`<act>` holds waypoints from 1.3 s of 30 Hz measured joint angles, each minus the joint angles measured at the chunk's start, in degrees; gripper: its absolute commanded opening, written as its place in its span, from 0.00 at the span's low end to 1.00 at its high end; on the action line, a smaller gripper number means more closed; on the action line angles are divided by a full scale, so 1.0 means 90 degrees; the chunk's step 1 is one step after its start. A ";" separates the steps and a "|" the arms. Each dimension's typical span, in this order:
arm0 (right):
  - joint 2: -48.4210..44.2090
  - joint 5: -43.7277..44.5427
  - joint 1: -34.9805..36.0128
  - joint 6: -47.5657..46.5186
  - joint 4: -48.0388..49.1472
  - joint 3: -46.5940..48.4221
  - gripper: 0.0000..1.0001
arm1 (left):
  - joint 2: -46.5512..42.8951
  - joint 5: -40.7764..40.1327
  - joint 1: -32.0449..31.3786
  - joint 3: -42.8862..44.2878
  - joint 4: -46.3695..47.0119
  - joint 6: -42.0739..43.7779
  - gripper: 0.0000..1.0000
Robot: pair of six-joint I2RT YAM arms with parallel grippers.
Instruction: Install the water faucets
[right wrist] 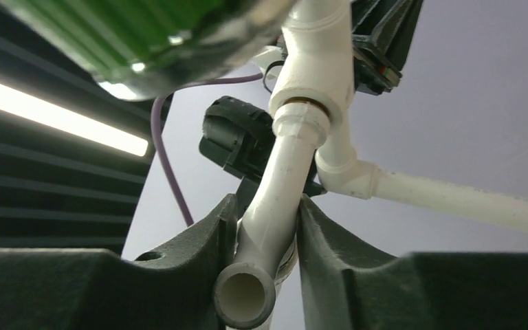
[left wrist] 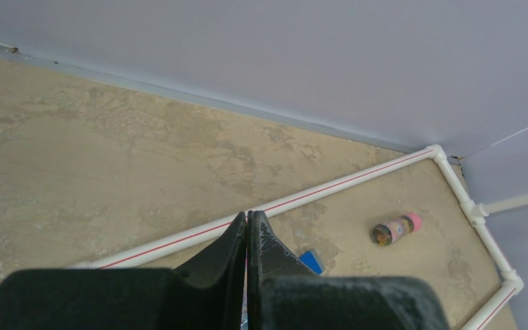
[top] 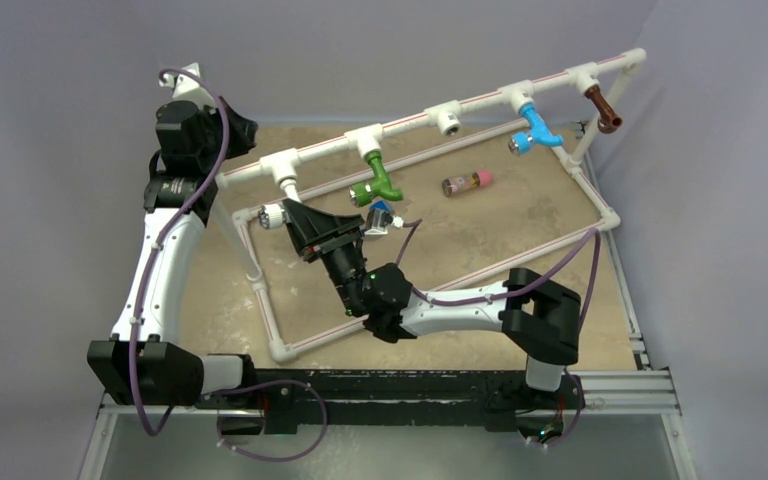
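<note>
1. Desk [top: 520, 250]: tan top. It carries the white pipe frame [top: 260, 285], whose raised rail runs from left to far right with five T-fittings.
2. Left arm [top: 160, 270]: raised over the far-left corner. The left hand [left wrist: 247, 223] has its fingers pressed together with nothing between them, high above the desk.
3. Right arm [top: 460, 298]: reaches across to the leftmost T-fitting [top: 282, 165]. The right hand [right wrist: 268, 220] pinches the white faucet [right wrist: 282, 185], one finger on each side of its stem.
4. White faucet: upper end meets the leftmost T-fitting's socket, open spout toward the wrist camera. Can't tell if it is fully seated.
5. Green faucet [top: 375, 185] hangs from the second T-fitting, blue faucet [top: 537, 128] from the fourth, brown faucet [top: 602, 108] from the fifth.
6. Pink-capped cylinder [top: 466, 183]: lies on the desk inside the frame.
7. Blue cube [left wrist: 311, 261]: on the desk, near the green faucet.
</note>
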 measured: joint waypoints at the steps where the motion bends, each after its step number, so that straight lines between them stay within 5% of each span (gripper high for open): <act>1: 0.0000 -0.0012 0.0000 -0.0015 0.0019 -0.0015 0.47 | -0.0002 0.0000 0.0000 0.0000 -0.0010 0.0000 0.00; 9: -0.0231 -0.0338 0.0002 -0.0333 0.0306 -0.0277 0.65 | -0.0002 -0.0005 -0.0002 0.0000 -0.0012 -0.0002 0.00; 28: -0.1418 -0.1073 -0.0002 -0.1280 -0.0612 -0.1338 0.67 | -0.0002 -0.0007 0.0000 0.0000 -0.0007 0.0000 0.00; 39: -0.2744 -0.1285 -0.0002 -0.3512 -0.1928 -0.1926 0.66 | -0.0002 -0.0024 0.0000 0.0000 -0.0005 0.0000 0.00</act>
